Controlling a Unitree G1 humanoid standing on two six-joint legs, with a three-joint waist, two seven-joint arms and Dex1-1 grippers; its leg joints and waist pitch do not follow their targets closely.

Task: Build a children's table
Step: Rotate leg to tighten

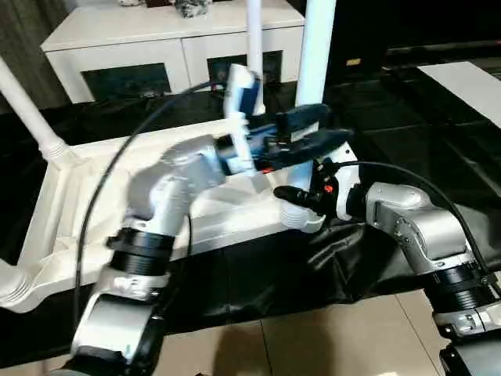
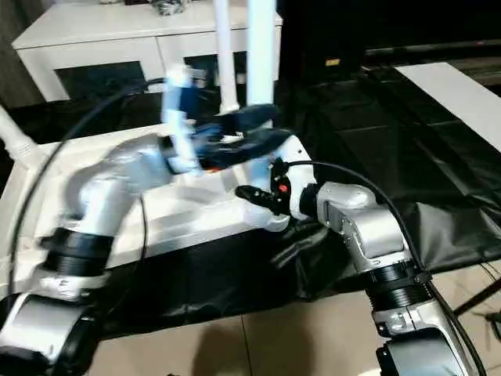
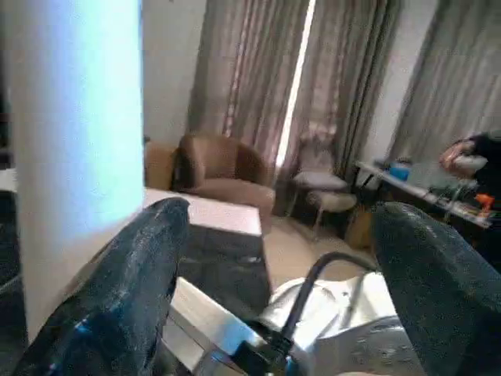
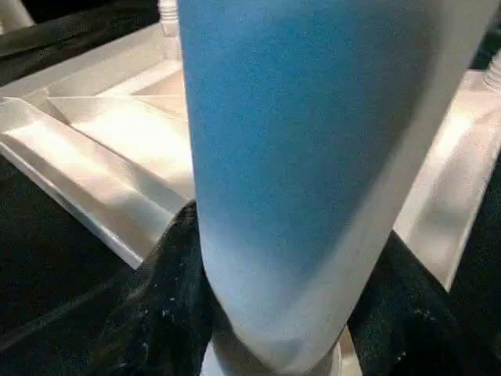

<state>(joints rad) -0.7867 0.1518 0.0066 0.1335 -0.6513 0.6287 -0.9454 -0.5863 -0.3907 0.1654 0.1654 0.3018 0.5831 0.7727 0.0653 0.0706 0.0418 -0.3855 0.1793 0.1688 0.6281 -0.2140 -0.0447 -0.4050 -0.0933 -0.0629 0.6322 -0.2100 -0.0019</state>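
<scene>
A: Where does the children's table [image 1: 70, 196] sit?

B: Upside down on the black cloth [image 1: 258, 274] over the surface, ribbed underside up, in front of the white cabinet [image 1: 168, 43]; legs rise from its corners, and the leg [image 1: 317, 55] at the corner nearest the right arm stands upright.

A: And the claws?

B: The right claw [image 4: 274, 313] is clamped on the base of that leg, just above the corner socket; in its wrist view the black fingers [image 4: 164, 313] press either side of the white tube. The left claw [image 3: 274, 266] sits higher on the same corner with its fingers spread apart; the leg lies against one finger [image 3: 125, 290], the other stands clear of it, so it grips nothing.

A: How will the thing handle?

B: I judge it light, since it is hollow-looking plastic; stiff enough in the ribbed top, though a long leg will lever hard on its socket; the tube looks smooth and round, so likely slippery under a twisting grip.

A: Where to hold, then?

B: Low on the leg, close to the socket, as the right claw has it; a grip far up the tube would bend it sideways rather than seat it. For steadying the top, the raised rim beside that corner seems the firmest spot; the thin ribs look easier to crack.
</scene>
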